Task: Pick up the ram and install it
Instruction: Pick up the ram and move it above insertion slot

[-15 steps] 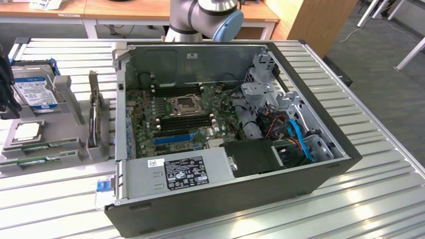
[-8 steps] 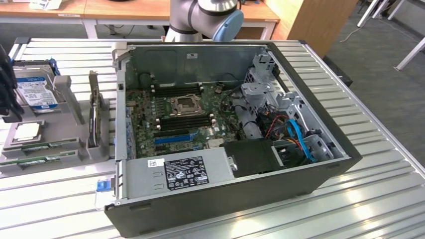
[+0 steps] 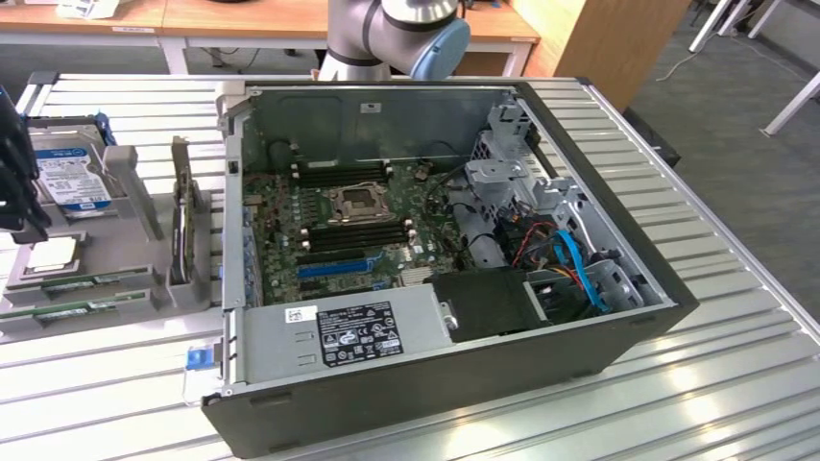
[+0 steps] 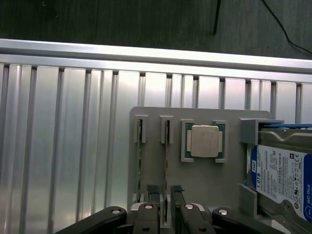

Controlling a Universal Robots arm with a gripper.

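Note:
Two green ram sticks stand on edge in slots of a grey holder (image 4: 195, 114). One ram stick (image 4: 165, 146) lies beside the silver processor chip (image 4: 204, 141); the other ram stick (image 4: 140, 156) is one slot further out. My gripper (image 4: 165, 191) hangs low over the holder, open, with its two black fingertips (image 4: 152, 189) still higher than the stick beside the chip, not yet around it. In the exterior view the sticks (image 3: 77, 284) lie at the holder's front left, and the gripper (image 3: 23, 226) is at the picture's left edge.
An open computer case (image 3: 615, 317) sits mid-table, with the motherboard (image 3: 340, 221) and its memory slots inside. A blue-labelled hard drive (image 4: 282, 178) and a tall expansion card (image 3: 180, 230) also stand in the holder. The table (image 4: 63, 146) is ribbed aluminium.

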